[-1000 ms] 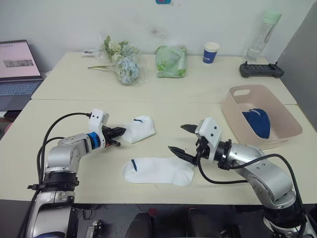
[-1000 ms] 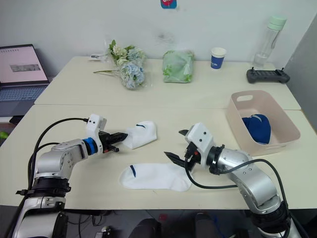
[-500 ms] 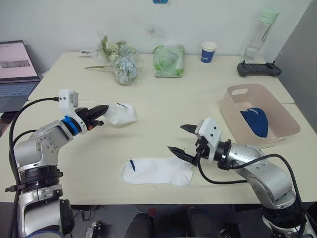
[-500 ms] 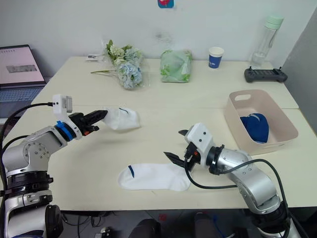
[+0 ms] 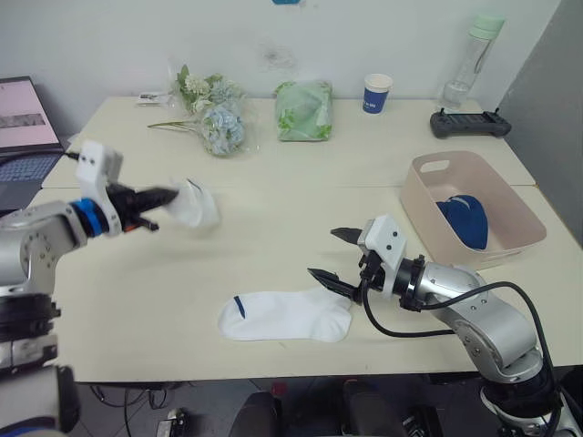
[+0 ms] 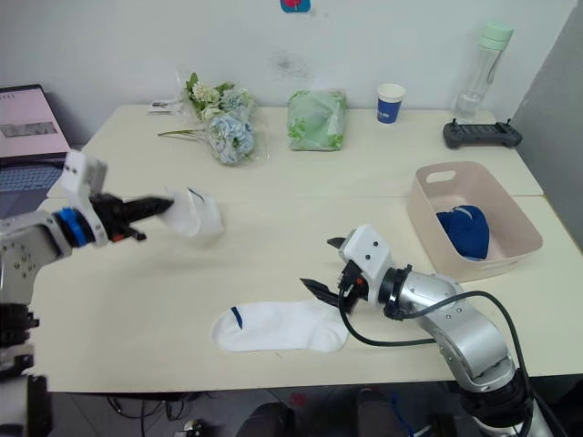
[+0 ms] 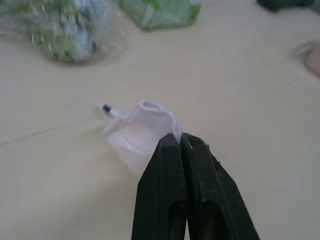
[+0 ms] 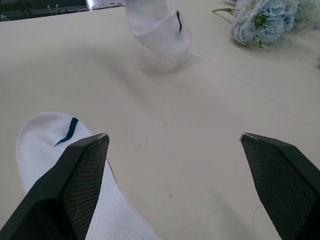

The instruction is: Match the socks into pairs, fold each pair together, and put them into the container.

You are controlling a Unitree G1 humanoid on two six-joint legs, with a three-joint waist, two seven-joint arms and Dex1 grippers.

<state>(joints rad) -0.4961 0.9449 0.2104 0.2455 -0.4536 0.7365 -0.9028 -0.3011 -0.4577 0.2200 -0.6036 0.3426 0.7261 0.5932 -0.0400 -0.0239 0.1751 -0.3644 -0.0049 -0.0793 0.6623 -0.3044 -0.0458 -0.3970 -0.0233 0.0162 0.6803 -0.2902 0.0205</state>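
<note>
One white sock lies flat on the table, toe mark toward the robot's left, just beside the right hand. It is probably laid out as the base for its mate to go on top.

The second white sock hangs bunched from the left hand, lifted off the table out at the robot's left. I judge this to be a carry away from the flat sock.

Left hand: fingers pressed together on a fold of the sock; grip looks secure, though the cloth is blurred.

Right hand: fingers spread wide apart, holding nothing, lower fingertip close to the flat sock's cuff end; contact not clear.

The container sits at far right with dark blue fabric inside, seemingly the navy pair.
</note>
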